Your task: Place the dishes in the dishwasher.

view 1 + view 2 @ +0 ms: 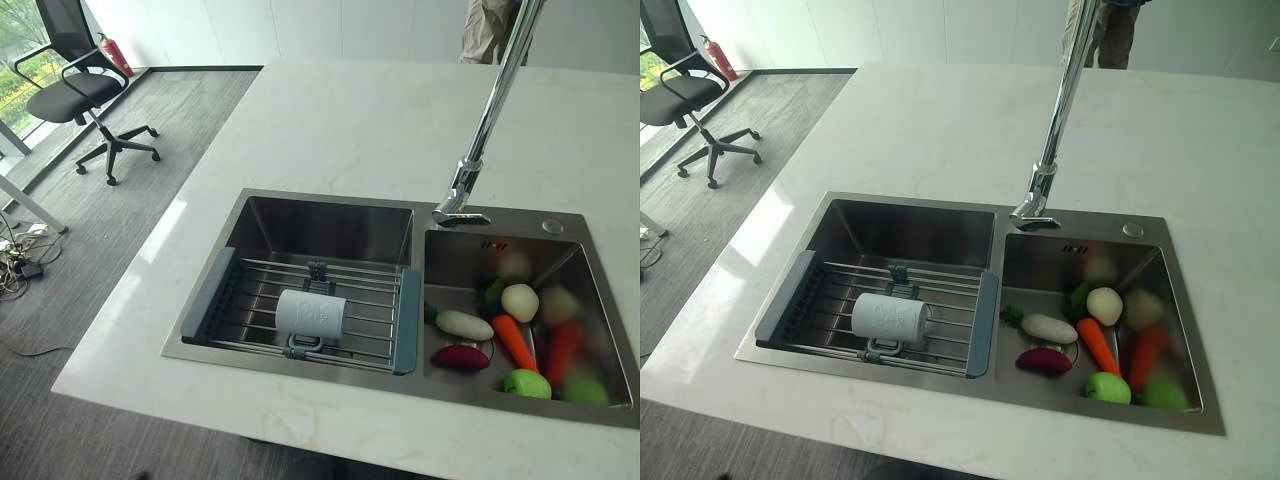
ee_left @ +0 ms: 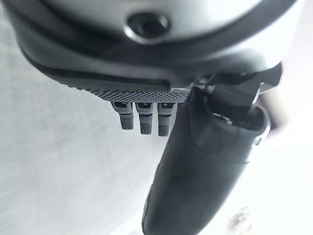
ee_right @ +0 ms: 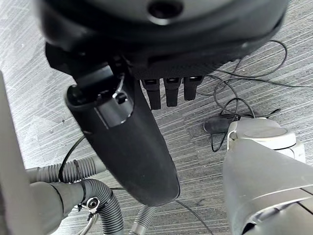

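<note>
A pale cup [image 1: 310, 313] lies on its side on the rack [image 1: 300, 310] spanning the left basin of the sink [image 1: 330, 205], set in the white surface [image 1: 330, 110]. Vegetables [image 1: 515, 340] fill the right basin under the tap [image 1: 485, 120]. The left hand [image 2: 146, 115] and right hand [image 3: 166, 90] hang with straight, released fingers, grasping nothing.
</note>
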